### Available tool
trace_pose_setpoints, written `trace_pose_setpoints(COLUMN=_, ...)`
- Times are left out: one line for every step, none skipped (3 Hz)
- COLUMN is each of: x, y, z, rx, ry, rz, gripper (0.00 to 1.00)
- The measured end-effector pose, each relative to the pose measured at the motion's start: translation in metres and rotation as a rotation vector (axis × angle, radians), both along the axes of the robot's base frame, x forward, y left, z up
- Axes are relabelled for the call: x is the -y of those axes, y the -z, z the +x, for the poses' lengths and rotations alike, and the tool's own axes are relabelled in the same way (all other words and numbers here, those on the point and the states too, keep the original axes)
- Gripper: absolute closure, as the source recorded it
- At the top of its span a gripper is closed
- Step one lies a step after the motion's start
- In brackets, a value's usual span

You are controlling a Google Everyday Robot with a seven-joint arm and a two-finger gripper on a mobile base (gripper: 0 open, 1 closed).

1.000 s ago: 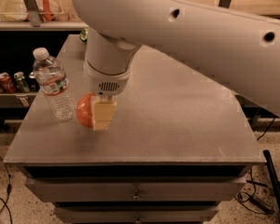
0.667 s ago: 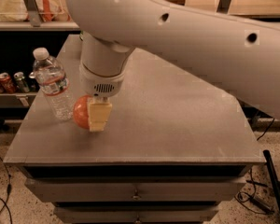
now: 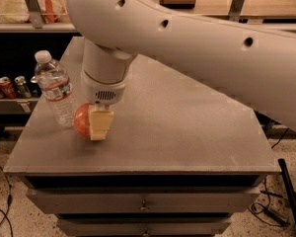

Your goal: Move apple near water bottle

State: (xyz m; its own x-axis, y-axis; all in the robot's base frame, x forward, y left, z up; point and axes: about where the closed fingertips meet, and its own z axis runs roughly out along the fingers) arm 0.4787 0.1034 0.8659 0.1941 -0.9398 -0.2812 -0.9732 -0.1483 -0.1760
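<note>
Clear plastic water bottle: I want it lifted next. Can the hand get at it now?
Probably not yet: the hand is at the round orange-red apple just beside the water bottle; once clear of it, nothing stands between them.

Gripper [image 3: 93, 124] at apple [image 3: 81, 119] low over grey table [image 3: 187, 132], just beside upright water bottle [image 3: 54, 90]

Tool [image 3: 94, 126] at apple [image 3: 80, 120], water bottle [image 3: 54, 90] crowding close beside, tabletop [image 3: 187, 132] free opposite
</note>
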Motion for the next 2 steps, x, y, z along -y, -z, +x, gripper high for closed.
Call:
trace_pose_setpoints(x=-0.0023, y=0.0038, z=0.0015, rx=-0.012, ry=0.004, rz=0.005, gripper=0.59)
trace_pose_setpoints(x=-0.0033, y=0.0064, z=0.0023, rx=-0.020, ry=0.007, rz=0.007, gripper=0.36)
